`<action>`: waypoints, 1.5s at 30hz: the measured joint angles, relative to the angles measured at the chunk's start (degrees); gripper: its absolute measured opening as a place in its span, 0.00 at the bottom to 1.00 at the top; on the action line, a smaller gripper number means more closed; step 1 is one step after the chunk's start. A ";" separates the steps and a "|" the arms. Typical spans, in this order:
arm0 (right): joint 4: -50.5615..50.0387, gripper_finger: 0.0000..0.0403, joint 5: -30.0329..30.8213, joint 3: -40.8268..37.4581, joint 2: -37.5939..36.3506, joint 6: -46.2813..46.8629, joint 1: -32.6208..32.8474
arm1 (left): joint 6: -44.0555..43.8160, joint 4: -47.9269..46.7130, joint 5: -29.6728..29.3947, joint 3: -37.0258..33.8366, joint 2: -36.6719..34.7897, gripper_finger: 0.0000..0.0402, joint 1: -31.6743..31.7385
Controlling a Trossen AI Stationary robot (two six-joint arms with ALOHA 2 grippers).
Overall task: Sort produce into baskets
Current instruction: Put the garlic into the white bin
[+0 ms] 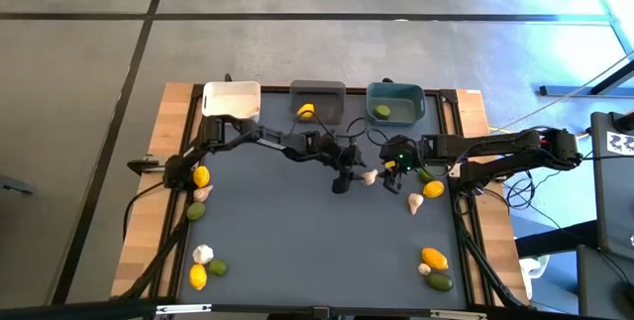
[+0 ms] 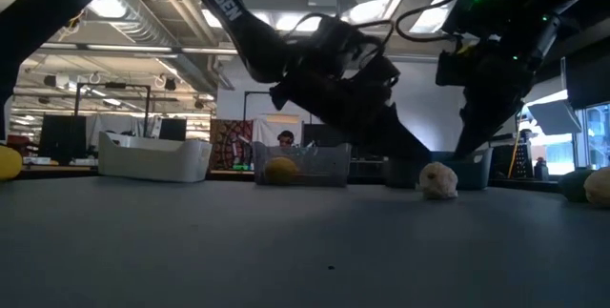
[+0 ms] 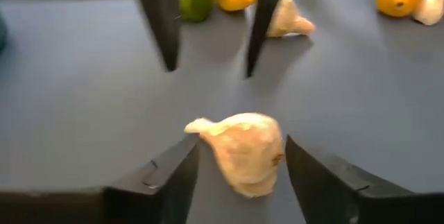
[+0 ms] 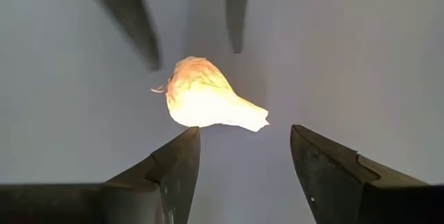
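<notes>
The garlic bulb (image 3: 243, 151) lies on the table's middle between the open, empty left gripper (image 3: 243, 179) and right gripper (image 4: 243, 175). Probably one arm should back off; the other closes squarely across it.

Whitish garlic bulb (image 1: 369, 176) lies mid-table on its side.

Mat centre: blocked by the left gripper (image 1: 355, 173) and right gripper (image 1: 392, 168), facing each other with a garlic bulb (image 1: 369, 175) between them.
Front middle of mat (image 1: 317, 251): left bare.
Side edges: lined with scattered produce.
Far edge: closed off by three baskets.
</notes>
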 joint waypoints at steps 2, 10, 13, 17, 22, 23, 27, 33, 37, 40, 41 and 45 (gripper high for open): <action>-0.07 0.55 1.19 0.00 0.00 0.03 0.00 | 0.55 -0.02 0.04 0.00 0.00 0.58 -0.43; -0.31 0.55 1.73 0.00 0.00 0.05 0.00 | 1.67 6.35 0.14 0.11 2.64 0.63 -0.58; -0.14 0.55 1.75 0.00 0.00 0.05 0.00 | 0.52 7.60 2.17 0.66 3.90 0.63 -0.19; 0.00 0.55 1.79 0.00 0.00 0.05 -0.02 | -2.04 7.91 5.19 2.68 6.02 0.63 0.39; -0.25 0.55 2.65 0.00 0.00 0.05 -0.02 | -3.49 7.57 5.72 3.00 6.93 0.55 0.93; -0.18 0.55 2.66 0.00 0.00 0.05 -0.02 | -3.44 7.80 5.70 3.08 6.86 0.53 0.97; -0.20 0.55 3.28 0.00 0.00 0.05 -0.02 | -2.99 7.46 5.71 3.08 6.84 0.42 0.90; -0.22 0.55 3.68 0.00 0.00 0.03 -0.02 | -2.99 7.39 5.79 3.08 6.82 0.25 0.90; -0.21 0.55 3.72 0.00 0.00 0.03 -0.03 | -2.98 7.34 5.79 3.08 6.82 0.21 0.90; -0.22 0.55 3.72 0.00 0.00 0.03 -0.03 | -2.97 7.04 5.74 3.08 6.55 0.22 0.90; -0.24 0.55 3.72 0.00 0.00 0.03 -0.02 | -2.95 6.63 5.62 3.04 6.29 0.23 0.90; -0.23 0.55 3.72 0.00 0.00 0.03 -0.04 | -2.91 3.40 3.60 2.95 3.45 0.24 0.90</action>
